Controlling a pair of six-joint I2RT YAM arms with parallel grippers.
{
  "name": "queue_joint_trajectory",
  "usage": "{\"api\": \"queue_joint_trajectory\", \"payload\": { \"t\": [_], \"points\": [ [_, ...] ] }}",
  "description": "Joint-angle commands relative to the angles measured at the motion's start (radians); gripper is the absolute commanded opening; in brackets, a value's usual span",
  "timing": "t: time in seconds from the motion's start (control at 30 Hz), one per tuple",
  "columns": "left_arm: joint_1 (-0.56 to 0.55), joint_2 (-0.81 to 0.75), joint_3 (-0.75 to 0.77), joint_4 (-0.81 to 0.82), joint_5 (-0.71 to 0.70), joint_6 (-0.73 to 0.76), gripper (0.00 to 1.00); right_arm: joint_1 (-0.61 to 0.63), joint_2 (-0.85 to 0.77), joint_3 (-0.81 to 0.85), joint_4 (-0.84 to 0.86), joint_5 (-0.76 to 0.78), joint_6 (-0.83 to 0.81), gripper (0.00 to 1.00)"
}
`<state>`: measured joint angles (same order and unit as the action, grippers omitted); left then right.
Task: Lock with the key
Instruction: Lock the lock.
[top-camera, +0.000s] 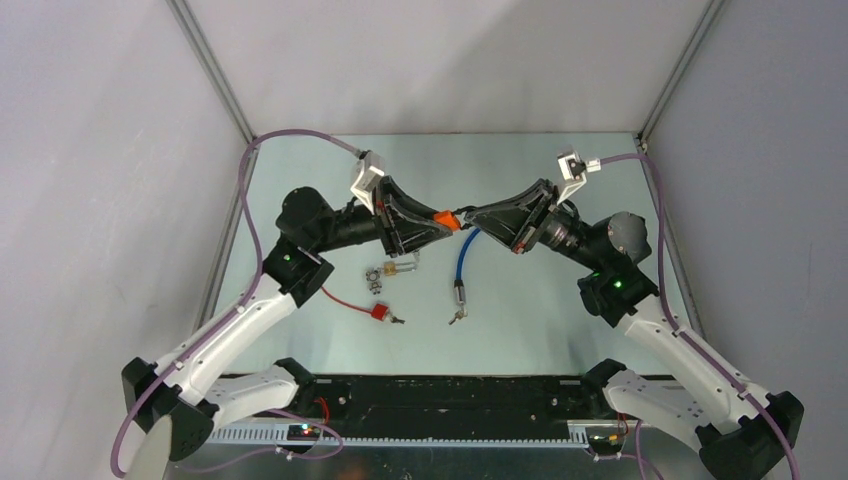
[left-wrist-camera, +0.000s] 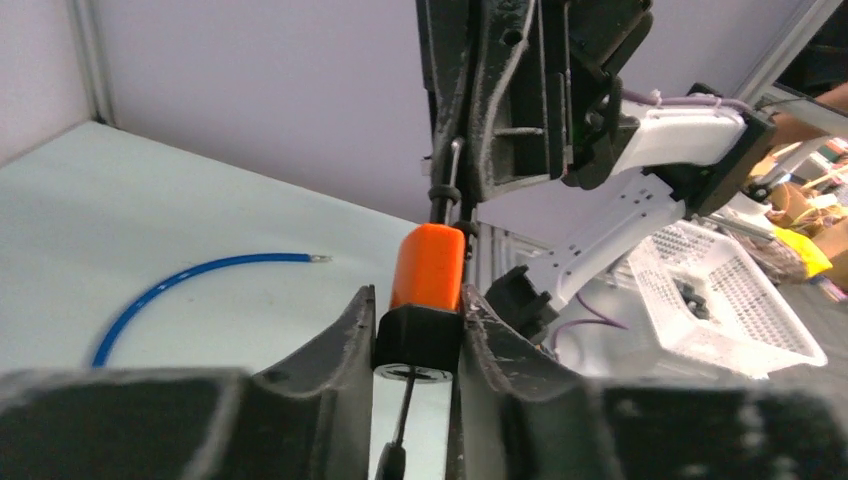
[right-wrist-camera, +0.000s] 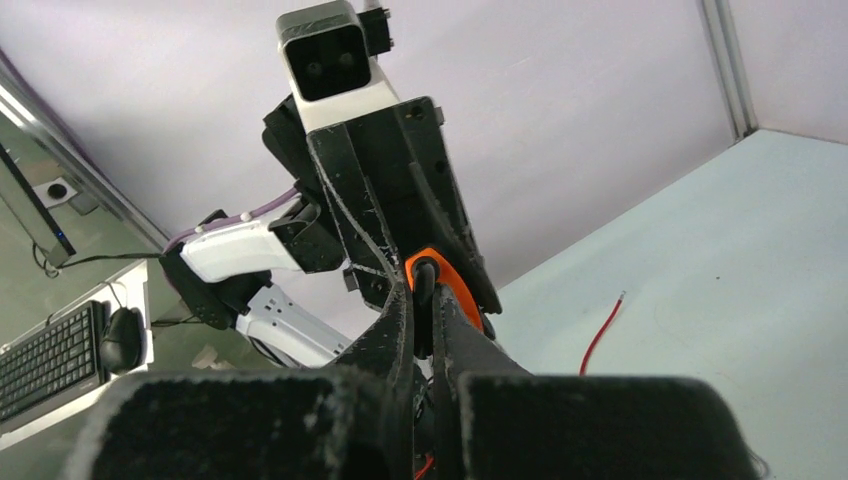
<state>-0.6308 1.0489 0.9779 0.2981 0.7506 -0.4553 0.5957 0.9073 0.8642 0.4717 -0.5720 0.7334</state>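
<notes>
An orange lock with a black base is held in the air over the table's middle, between both arms. My left gripper is shut on the black base; the orange body sticks out past the fingers, and a silver keyhole face shows on its underside. My right gripper meets it from the right and is shut on a black piece at the lock's far end. I cannot tell whether that piece is a shackle or a key. The orange body also shows in the right wrist view.
On the table lie a blue cable with a metal end, a red cable with a small red lock, and a brass padlock with keys. Enclosure walls stand on three sides. A white basket sits off the table.
</notes>
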Motion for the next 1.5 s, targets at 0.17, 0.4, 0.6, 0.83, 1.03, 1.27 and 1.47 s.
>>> {"api": "queue_joint_trajectory", "payload": {
  "t": [0.17, 0.4, 0.6, 0.83, 1.03, 1.27, 1.47],
  "points": [
    [0.005, 0.013, 0.014, 0.046, 0.019, -0.035, 0.0, -0.029, -0.018, 0.03, 0.031, -0.023, -0.009, 0.19],
    [0.021, 0.021, 0.005, 0.041, 0.061, -0.072, 0.0, -0.179, -0.048, 0.032, -0.09, -0.203, -0.059, 0.71],
    [0.025, 0.014, -0.026, 0.035, 0.112, -0.078, 0.0, -0.218, 0.001, 0.13, -0.306, -0.344, -0.182, 0.7],
    [0.025, -0.004, -0.055, 0.033, 0.13, -0.082, 0.0, -0.208, 0.051, 0.175, -0.342, -0.392, -0.223, 0.62],
    [0.025, -0.013, -0.054, 0.032, 0.132, -0.096, 0.0, -0.18, 0.084, 0.205, -0.424, -0.423, -0.293, 0.52],
    [0.021, -0.023, -0.044, 0.03, 0.156, -0.125, 0.0, -0.138, 0.108, 0.22, -0.46, -0.4, -0.333, 0.17],
    [0.015, -0.038, -0.024, 0.031, 0.182, -0.175, 0.0, -0.104, 0.106, 0.219, -0.459, -0.346, -0.344, 0.0]
  ]
}}
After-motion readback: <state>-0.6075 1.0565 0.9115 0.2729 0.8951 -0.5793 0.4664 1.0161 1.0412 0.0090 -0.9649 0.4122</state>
